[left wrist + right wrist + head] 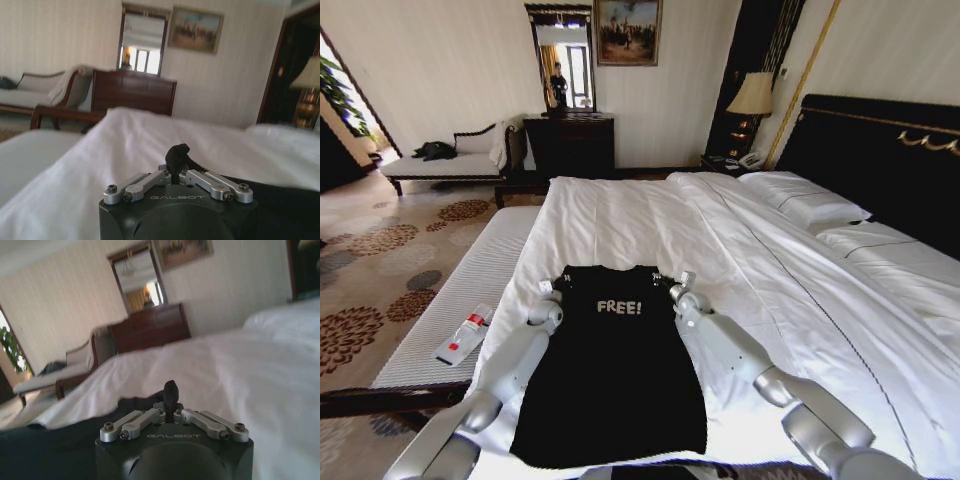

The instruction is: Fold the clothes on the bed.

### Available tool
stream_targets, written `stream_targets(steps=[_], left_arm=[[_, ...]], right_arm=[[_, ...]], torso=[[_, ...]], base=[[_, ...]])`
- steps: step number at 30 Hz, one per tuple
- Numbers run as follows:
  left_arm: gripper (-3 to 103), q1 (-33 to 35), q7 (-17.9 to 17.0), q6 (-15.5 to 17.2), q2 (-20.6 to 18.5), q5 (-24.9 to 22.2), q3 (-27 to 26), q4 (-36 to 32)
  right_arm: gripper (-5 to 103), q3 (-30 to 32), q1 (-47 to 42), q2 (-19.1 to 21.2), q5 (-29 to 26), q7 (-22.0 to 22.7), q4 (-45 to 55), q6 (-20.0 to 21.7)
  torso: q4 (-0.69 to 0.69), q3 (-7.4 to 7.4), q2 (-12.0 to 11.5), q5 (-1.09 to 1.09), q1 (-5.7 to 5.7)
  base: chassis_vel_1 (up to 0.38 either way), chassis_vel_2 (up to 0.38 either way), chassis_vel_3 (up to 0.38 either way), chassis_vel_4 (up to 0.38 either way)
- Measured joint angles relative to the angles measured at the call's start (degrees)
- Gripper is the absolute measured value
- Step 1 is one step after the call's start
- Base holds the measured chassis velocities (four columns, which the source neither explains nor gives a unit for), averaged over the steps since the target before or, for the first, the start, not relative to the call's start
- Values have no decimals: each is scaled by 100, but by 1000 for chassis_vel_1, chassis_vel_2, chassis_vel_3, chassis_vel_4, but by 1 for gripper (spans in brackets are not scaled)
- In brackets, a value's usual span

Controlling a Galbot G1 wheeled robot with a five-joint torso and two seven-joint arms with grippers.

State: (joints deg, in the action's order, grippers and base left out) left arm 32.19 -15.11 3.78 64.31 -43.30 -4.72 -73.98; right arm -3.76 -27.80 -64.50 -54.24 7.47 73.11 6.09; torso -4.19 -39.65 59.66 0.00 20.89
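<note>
Head view: black T-shirt [610, 375] lies flat on the white duvet of the bed [740, 250], near the foot end, hem toward the robot, collar toward the far side, white "FREE!" lettering face up. Sleeves look tucked in, the outline reads as a plain rectangle. Left gripper [549, 288] sits at the shirt's top-left corner, right gripper [672, 281] at the top-right corner, both arms stretched along the shirt's side edges. From here I can't tell how the fingers stand. A bench [450, 320] runs along the bed's left edge with a white bottle [466, 335] lying on it. Dark dresser [569, 143] with mirror on the far wall, chaise [455, 160] to its left, lamp [753, 95] by the dark headboard [880, 150].

Left wrist view: left gripper [179, 154] is pinched together on a small bunch of black T-shirt fabric [280, 200], which pokes up between the fingertips. Rest of the shirt trails off to the side, flat on the duvet [150, 145]. Dresser [134, 92] and chaise [40, 87] are in the background.

Right wrist view: right gripper [171, 392] is likewise closed, clamped on a nub of black cloth at the shirt's edge. The shirt [55, 445] spreads dark across the sheet beside it, white duvet [225, 360] beyond. Dresser [150, 327] and mirror are behind.
</note>
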Motion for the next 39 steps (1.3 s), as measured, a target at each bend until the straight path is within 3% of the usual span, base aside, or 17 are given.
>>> stream_targets(steps=[5,11,15,20,23,28,33,36,39], left_arm=[[2,-204,-72,4,-249,-114,-8,-677],[2,-232,35,-36,-264,-61,-28,-660],[2,-341,171,-129,-145,98,37,-115],[2,-654,193,-189,48,87,104,415],[2,-1083,204,-236,259,102,141,897],[2,-1535,333,-320,429,147,257,1435],[2,-2169,595,-530,816,242,426,2471],[2,-2253,641,-564,868,249,521,2578],[2,-2044,633,-585,724,257,595,2217]], right_arm=[[2,289,-108,432,161,194,745,-1],[2,309,-100,473,332,336,737,-59],[2,54,76,399,503,363,415,-116],[2,-237,539,-57,674,396,-228,-199],[2,-303,860,-369,920,405,-788,-323],[2,-374,1137,-561,1155,383,-1296,-479],[2,-426,1478,-771,1427,327,-1857,-682],[2,-427,1502,-762,1462,321,-1877,-706],[2,-419,1447,-713,1535,333,-1769,-747]], torso=[[-4,2,1,0,-1],[0,1,1,1,-1],[0,-1,0,-2,0],[1,-1,0,0,0],[3,-1,0,0,1],[-3,-1,0,0,0],[1,-1,0,0,1],[-1,-1,0,-1,1],[-2,0,0,1,0]], base=[[0,0,0,0],[0,0,0,0],[0,0,0,0],[0,0,0,0],[0,0,0,0],[0,0,0,0],[0,0,0,0],[0,0,0,0],[0,0,0,0]])
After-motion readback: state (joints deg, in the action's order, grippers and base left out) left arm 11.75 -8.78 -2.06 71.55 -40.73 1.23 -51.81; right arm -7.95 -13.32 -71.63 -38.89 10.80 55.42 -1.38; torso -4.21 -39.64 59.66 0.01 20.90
